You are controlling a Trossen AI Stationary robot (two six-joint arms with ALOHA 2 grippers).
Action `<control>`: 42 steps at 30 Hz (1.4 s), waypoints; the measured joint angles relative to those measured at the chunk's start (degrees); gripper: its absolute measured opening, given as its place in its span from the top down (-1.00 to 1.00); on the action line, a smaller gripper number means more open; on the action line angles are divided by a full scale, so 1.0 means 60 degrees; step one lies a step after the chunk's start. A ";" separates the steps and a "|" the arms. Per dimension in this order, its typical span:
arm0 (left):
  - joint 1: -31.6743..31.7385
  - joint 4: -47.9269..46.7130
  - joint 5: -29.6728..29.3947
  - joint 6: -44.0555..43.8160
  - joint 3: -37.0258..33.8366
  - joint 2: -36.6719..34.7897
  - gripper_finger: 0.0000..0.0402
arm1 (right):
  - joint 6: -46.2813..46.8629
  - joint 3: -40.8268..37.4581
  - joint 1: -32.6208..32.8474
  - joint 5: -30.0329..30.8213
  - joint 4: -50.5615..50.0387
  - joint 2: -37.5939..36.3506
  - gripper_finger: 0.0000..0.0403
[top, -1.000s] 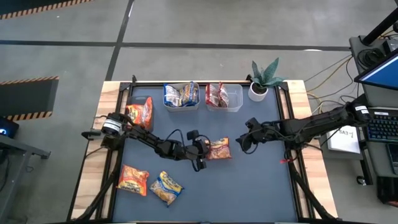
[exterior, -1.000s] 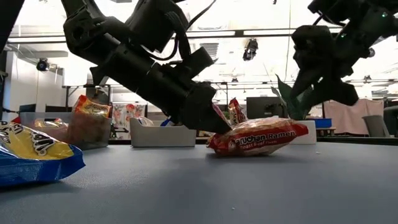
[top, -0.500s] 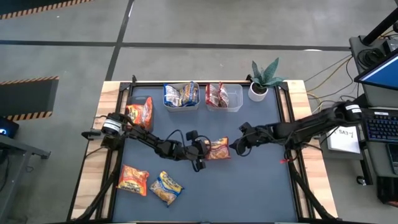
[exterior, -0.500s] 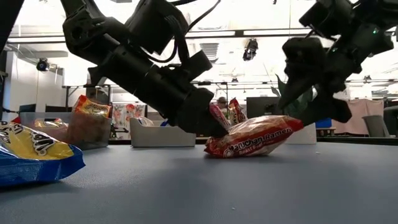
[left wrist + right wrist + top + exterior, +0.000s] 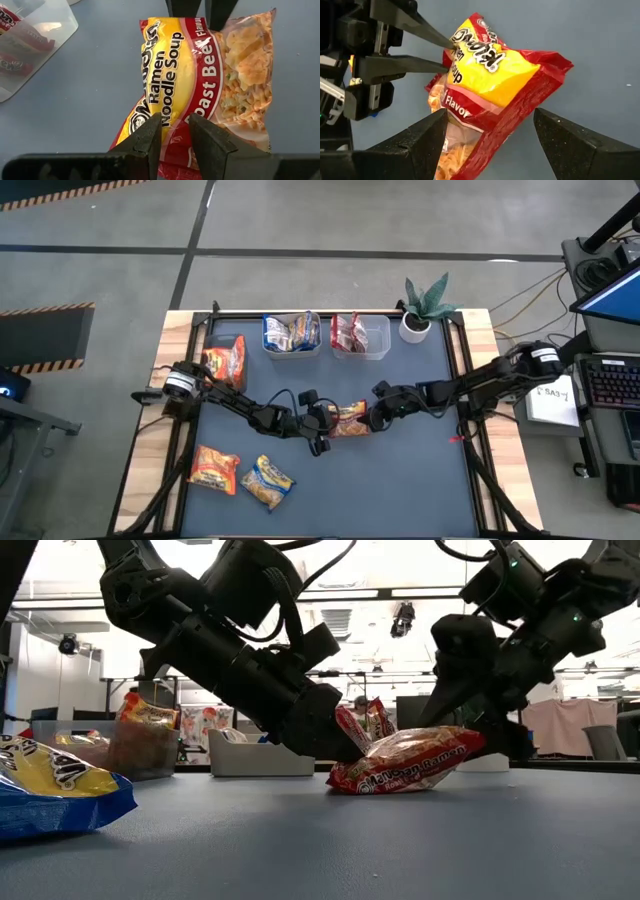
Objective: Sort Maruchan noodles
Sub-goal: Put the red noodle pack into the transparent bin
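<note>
A red-and-yellow Maruchan noodles packet [image 5: 350,418] lies mid-table, and my left gripper [image 5: 175,122] is shut on its left end. My right gripper [image 5: 490,114] is open, with one finger on either side of the packet's right end [image 5: 545,65]; whether they touch it I cannot tell. At the near left, an orange packet [image 5: 214,468] and a yellow-and-blue packet [image 5: 267,482] lie flat on the mat. More packets stand in tubs at the far edge and far left. My left gripper pinches the packet's left end [image 5: 172,145] between its two fingers, and the wrapper is creased there. The fingers slant down from the table's left and lie along the packet. The packet is tilted: its lower left edge [image 5: 345,783] is on the mat and its right end [image 5: 470,740] is raised.
At the far edge, one clear tub [image 5: 291,335] holds blue packets and another clear tub [image 5: 372,338] holds red ones. A tub with an orange packet [image 5: 226,360] stands far left. A potted plant [image 5: 425,308] is at the far right. The near right mat is bare.
My right gripper has moved down and toward the table's left, from clear of the packet to astride its right end. The packet's right end has tipped up a little while its left end stays on the mat in my left gripper.
</note>
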 joint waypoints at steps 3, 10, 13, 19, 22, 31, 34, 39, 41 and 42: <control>0.0000 -0.0017 -0.0004 -0.0009 -0.0002 0.0000 0.57 | -0.0067 -0.0002 -0.0017 -0.0267 0.0776 0.0405 -0.40; -0.0004 -0.0036 -0.0014 -0.0038 -0.0007 0.0000 0.57 | -0.0326 0.0016 -0.0024 -0.0675 0.2517 0.1432 -0.38; -0.0004 -0.0047 -0.0029 -0.0073 -0.0011 0.0000 0.57 | -0.0391 0.0012 -0.0035 -0.0718 0.2974 0.1737 -0.37; -0.0011 -0.0043 -0.0018 -0.0113 -0.0011 0.0000 0.57 | -0.0424 0.0016 -0.0108 -0.0770 0.3149 0.1949 -0.21; -0.0011 -0.0042 -0.0014 -0.0113 -0.0011 0.0000 0.57 | -0.0501 0.0012 -0.0108 -0.0765 0.3109 0.1920 -0.08; -0.0030 -0.0015 -0.0001 -0.0051 -0.0011 -0.0073 0.57 | -0.0408 0.0012 -0.0107 -0.0794 0.3112 0.1903 0.19; -0.0081 -0.0071 -0.0005 0.0164 -0.0021 -0.0211 0.57 | -0.0417 0.0012 -0.0115 -0.0814 0.3130 0.1892 0.25; -0.0124 -0.0055 -0.0041 0.0512 -0.0025 -0.0483 0.57 | -0.0526 0.0016 -0.0115 -0.0734 0.3140 0.1885 0.27; -0.0127 -0.0093 -0.0058 0.0640 -0.0025 -0.0598 0.57 | -0.0612 0.0016 -0.0115 -0.0572 0.3145 0.1876 0.27; -0.0128 -0.0149 -0.0062 0.0722 -0.0025 -0.0714 0.57 | -0.0668 0.0016 -0.0115 -0.0505 0.3157 0.1874 0.27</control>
